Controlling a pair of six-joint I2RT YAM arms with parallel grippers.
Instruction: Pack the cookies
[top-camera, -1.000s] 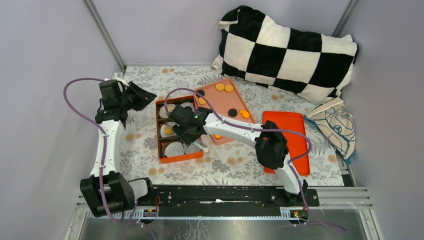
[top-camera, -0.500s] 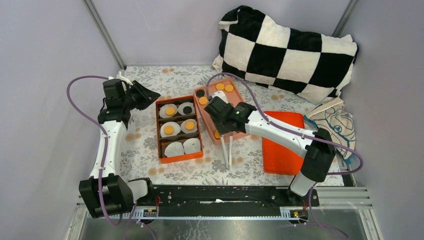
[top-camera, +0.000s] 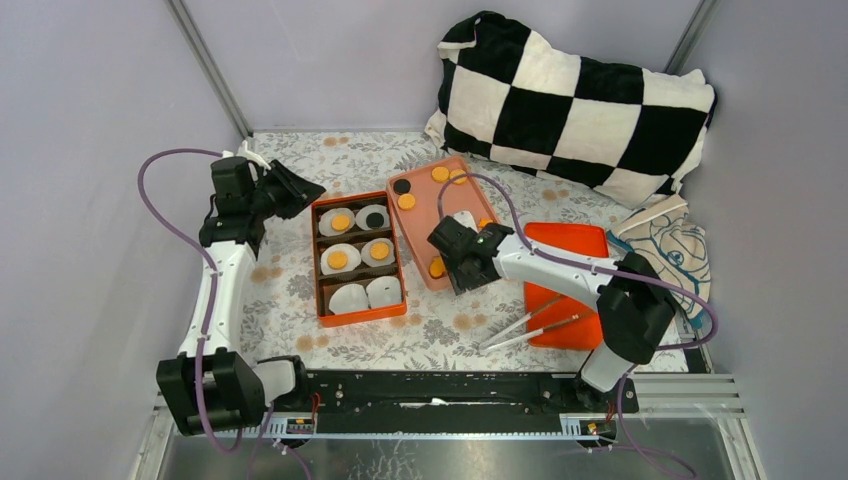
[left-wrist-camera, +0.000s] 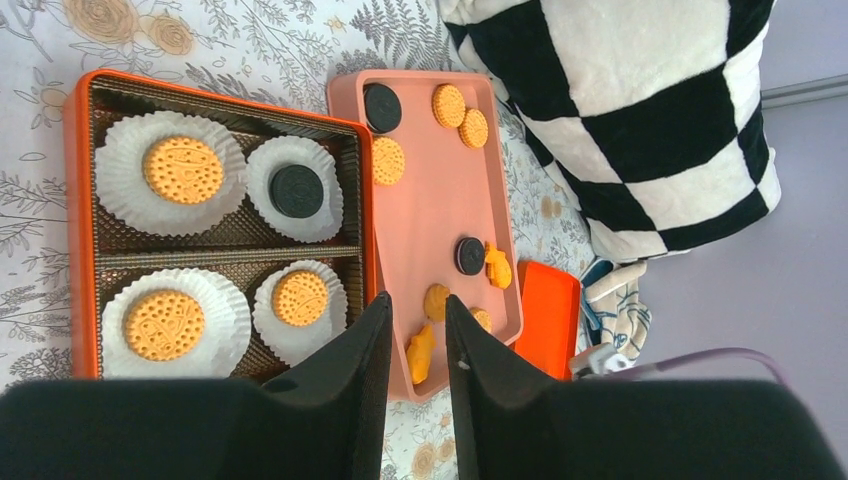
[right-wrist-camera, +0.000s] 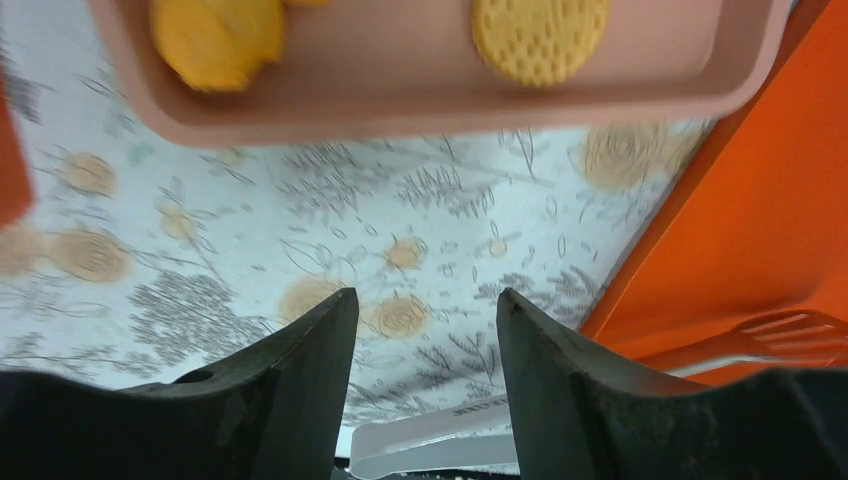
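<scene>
Golden and black cookies (left-wrist-camera: 472, 127) lie loose in a pink tray (top-camera: 430, 225), which also shows in the left wrist view (left-wrist-camera: 430, 220). An orange box (top-camera: 362, 317) holds white paper cups; four hold a cookie (left-wrist-camera: 183, 169) and the two nearest (top-camera: 350, 298) are bare. My right gripper (top-camera: 468, 272) is open and empty just off the tray's near end (right-wrist-camera: 380, 60), above the cloth, with one round cookie (right-wrist-camera: 540, 35) ahead of it (right-wrist-camera: 425, 295). My left gripper (top-camera: 300, 188) hovers left of the box, fingers a narrow gap apart (left-wrist-camera: 418, 300), holding nothing.
White tongs (top-camera: 530, 328) lie on the table, tips on the orange lid (top-camera: 575, 270); their hinge end shows in the right wrist view (right-wrist-camera: 430, 445). A checked pillow (top-camera: 575, 100) and a cloth bag (top-camera: 670, 250) sit at the back right.
My right gripper swung from over the box to the tray's near end and let go of the tongs, which now lie on the table. The left arm barely moved.
</scene>
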